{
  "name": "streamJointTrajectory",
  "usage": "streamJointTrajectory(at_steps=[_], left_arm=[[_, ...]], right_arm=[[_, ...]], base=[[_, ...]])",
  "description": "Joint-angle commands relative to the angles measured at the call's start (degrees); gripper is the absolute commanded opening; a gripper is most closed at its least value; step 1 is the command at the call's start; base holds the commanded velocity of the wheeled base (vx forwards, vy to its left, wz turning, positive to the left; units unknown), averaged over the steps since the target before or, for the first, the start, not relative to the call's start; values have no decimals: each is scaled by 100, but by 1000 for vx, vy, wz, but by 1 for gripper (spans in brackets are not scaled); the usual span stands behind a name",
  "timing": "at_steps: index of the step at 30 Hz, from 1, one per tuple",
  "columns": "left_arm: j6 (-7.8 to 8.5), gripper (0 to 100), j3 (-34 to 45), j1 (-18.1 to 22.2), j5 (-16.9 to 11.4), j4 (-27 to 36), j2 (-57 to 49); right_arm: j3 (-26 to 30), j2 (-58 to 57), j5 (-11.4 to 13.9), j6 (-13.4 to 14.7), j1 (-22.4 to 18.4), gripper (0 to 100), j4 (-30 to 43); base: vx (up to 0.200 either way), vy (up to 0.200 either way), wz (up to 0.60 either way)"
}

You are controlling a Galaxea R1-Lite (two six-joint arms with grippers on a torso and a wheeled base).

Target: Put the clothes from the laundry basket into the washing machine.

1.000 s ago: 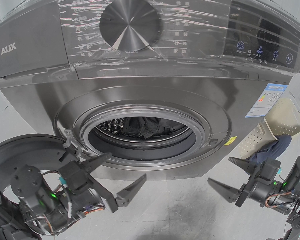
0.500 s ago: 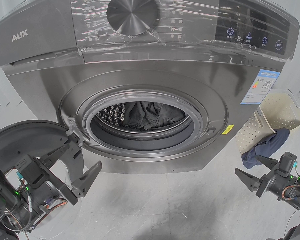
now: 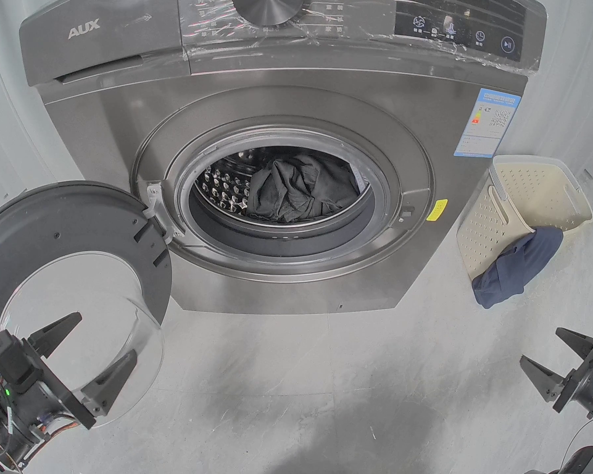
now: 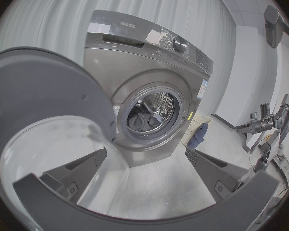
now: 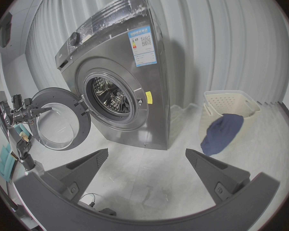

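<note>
The grey washing machine (image 3: 105, 120) stands ahead with its round door (image 3: 66, 232) swung open to the left. A dark grey garment (image 3: 300, 189) lies inside the drum. To the machine's right a cream laundry basket (image 3: 540, 195) holds a navy garment (image 3: 517, 264) that hangs over its front rim to the floor. My left gripper (image 3: 85, 350) is open and empty, low at the left in front of the door's glass. My right gripper (image 3: 557, 357) is open and empty, low at the right, short of the basket.
Bare grey floor (image 3: 323, 390) stretches between me and the machine. White curtains (image 5: 221, 36) line the wall behind the machine and basket. The open door (image 4: 38, 90) stands close by the left gripper.
The whole head view has pulled back from the machine, so the camera moved. Both grippers sit farther toward the picture's edges, still open and empty.
</note>
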Motion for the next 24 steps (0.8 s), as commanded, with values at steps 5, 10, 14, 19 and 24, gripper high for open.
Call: streamJointTrajectory(at_steps=[5, 10, 14, 19, 24], left_arm=[[-39, 100, 99, 1335, -27, 2893, -3667], [-39, 100, 72, 2082, -264, 4449, -4862], [23, 100, 99, 2583, -677, 4581, -5108], [49, 100, 72, 3286, -844, 5301, -5433], [269, 100, 99, 3251, -642, 5504, -5416]], right_arm=[[28, -3280, 27, -100, -1219, 100, 2107], [28, -4537, 36, -109, -1711, 100, 3434], [90, -4897, 88, -284, -1948, 100, 3768], [99, -4897, 80, -311, -1966, 100, 3786], [99, -4897, 97, -390, -1948, 100, 3786]], base=[[0, 0, 0], [0, -160, 0], [0, -200, 0], [0, -160, 0], [0, 0, 0]])
